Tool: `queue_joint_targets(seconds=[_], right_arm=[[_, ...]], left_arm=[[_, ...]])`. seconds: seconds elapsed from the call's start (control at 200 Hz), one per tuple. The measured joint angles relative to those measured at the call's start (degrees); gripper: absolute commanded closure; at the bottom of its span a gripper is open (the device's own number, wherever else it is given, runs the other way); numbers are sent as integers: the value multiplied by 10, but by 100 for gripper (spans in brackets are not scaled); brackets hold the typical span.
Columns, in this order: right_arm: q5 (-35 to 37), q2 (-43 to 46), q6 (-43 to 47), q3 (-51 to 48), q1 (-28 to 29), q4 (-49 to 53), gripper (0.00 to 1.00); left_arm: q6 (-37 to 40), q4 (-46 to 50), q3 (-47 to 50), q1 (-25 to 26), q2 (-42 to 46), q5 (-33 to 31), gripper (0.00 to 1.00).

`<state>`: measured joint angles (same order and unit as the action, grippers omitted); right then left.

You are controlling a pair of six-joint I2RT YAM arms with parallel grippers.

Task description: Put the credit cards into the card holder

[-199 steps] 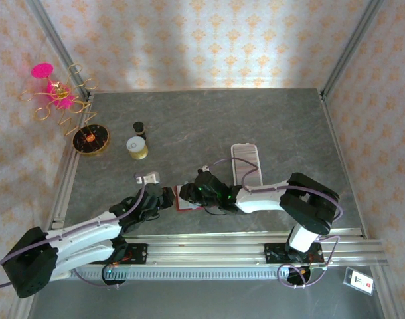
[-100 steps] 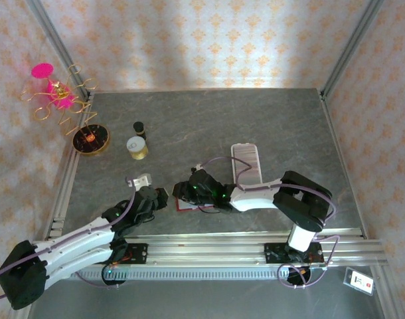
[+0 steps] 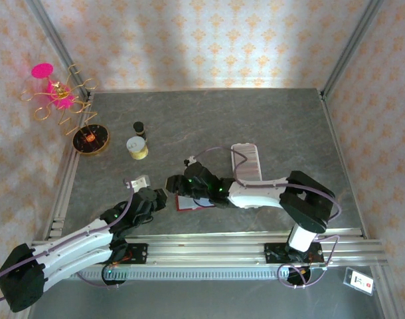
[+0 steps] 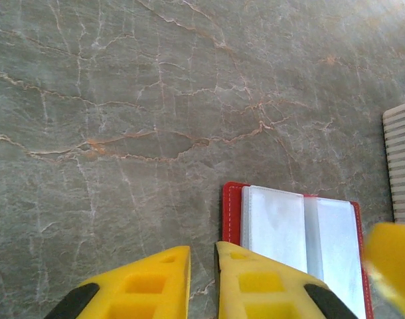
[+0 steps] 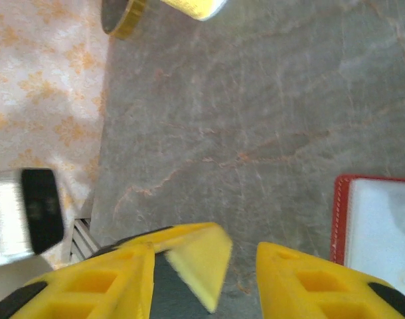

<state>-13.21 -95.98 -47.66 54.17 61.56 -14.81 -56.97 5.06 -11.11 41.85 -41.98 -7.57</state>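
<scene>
While both arms reach toward the middle of the grey marble table (image 3: 289,119), the red card holder (image 3: 193,203) lies open and flat on its near half, pale side up. Two pale glossy panels (image 4: 299,226) fill the inside; cards or sleeves, cannot tell.

The left gripper (image 3: 156,197) sits just left of the holder. In the left wrist view its yellow fingers (image 4: 139,286) leave only a narrow slit with bare table showing through and nothing in it. They hang over the holder's left near corner; touching or apart, cannot tell. A blurred yellow shape (image 4: 392,259) covers the holder's right end.

The right gripper (image 3: 172,183) is at the holder's far left corner, close to the left gripper. In the right wrist view its jaws stand at a middling gap and hold nothing. The holder's red rim (image 5: 336,219) is at the right of that view, beside the right finger (image 5: 322,282).

A white ribbed basket or tray lies just beyond the holder to the right. A gold tin (image 3: 137,148), a small dark bottle (image 3: 139,126) and a gold wire stand (image 3: 60,96) with pink bits stand well apart at far left.
</scene>
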Motion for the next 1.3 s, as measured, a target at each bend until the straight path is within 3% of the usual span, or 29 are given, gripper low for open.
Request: queue_joint_targets(seconds=[0.24,0.526,0.581,0.661,0.816,0.931,1.111,1.301], right_arm=[[63,121,170,25,-14,94,51],[69,283,546,17,-21,205,44],[78,326,628,-4,-21,218,39],[100,396,750,-53,-21,234,21],[134,495,960,-148,-30,316,7],[172,510,1055,-189,-64,364,0],[221,502,1153,-243,-139,380,0],[228,442,1207,-270,-206,373,0]], left_arm=[[11,-5,-12,0,-16,30,69],[50,-31,-52,0,-117,68,55],[55,-35,-58,0,-132,72,54],[65,-44,-66,0,-153,77,54],[79,-50,-69,0,-178,87,53],[87,-60,-69,0,-185,93,53],[91,-79,-68,0,-194,105,52],[91,-89,-68,0,-202,117,53]])
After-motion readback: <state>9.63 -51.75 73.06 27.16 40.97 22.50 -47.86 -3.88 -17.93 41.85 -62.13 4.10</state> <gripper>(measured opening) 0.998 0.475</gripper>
